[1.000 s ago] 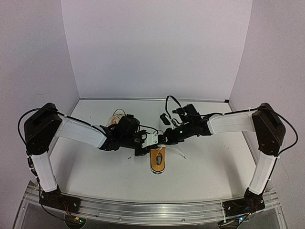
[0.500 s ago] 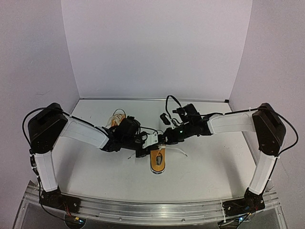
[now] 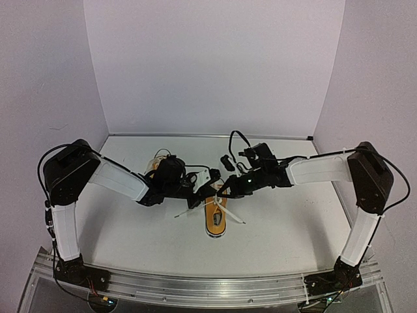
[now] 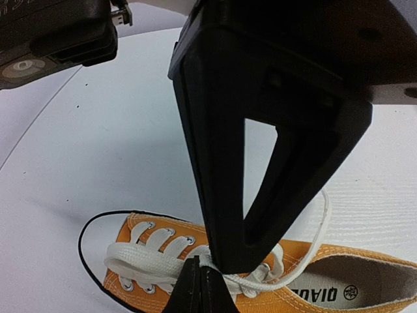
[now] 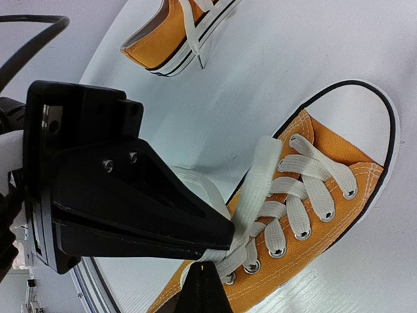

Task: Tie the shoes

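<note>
Orange canvas, white lace. From above: one shoe (image 3: 215, 222) lies near the middle of the table (image 3: 293, 225), just in front of both arms' tips. The left gripper (image 3: 197, 197) and right gripper (image 3: 223, 191) meet over its far end, close together. Loose strands of the lace (image 3: 236, 218) trail off the shoe to either side, onto the tabletop. The second shoe (image 3: 154, 165) sits farther back on the left, mostly hidden behind the left arm (only a scrap of orange and white shows).

Left wrist view: the left gripper (image 4: 207, 268) is pressed together on a strand of lace (image 4: 146, 256) right over the eyelets. The big upper finger (image 4: 215, 163) bears down against the lower one. From the pinch a strand loops up and right, above the shoe's opening. The shoe (image 4: 313, 277) lies flat on the white table (image 4: 98, 150), with a printed insole showing at right.

Right wrist view: the right gripper (image 5: 207, 256) is also closed, pinching lace (image 5: 260, 173) beside the upper eyelets. A flat strand rises from the pinch across the lacing. The shoe (image 5: 326, 195) has its white toe cap at upper right. The second shoe (image 5: 171, 34) is well apart at the top edge, resting on the table (image 5: 260, 72).
</note>
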`<state>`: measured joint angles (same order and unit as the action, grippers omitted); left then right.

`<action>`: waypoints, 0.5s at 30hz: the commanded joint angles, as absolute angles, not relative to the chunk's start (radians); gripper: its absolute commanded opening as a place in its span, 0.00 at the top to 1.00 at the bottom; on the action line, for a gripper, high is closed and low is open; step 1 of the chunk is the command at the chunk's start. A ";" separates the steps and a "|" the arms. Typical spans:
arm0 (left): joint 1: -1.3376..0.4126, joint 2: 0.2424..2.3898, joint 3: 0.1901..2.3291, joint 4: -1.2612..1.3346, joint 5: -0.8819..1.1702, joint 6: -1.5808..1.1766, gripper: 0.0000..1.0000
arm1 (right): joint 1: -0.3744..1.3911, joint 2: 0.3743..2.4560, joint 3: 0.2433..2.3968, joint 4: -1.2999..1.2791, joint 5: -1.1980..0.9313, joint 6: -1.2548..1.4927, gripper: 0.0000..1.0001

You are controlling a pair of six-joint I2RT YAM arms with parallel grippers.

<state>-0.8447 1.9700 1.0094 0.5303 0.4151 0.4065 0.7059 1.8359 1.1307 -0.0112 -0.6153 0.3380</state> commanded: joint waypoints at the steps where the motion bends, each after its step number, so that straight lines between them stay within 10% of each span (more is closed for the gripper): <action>1: -0.847 1.993 0.983 0.657 0.494 0.338 1.00 | 0.703 1.800 1.127 0.044 -0.621 0.359 1.00; 15: -0.870 1.930 0.889 0.718 0.446 0.329 1.00 | 0.700 1.805 1.120 0.045 -0.582 0.379 1.00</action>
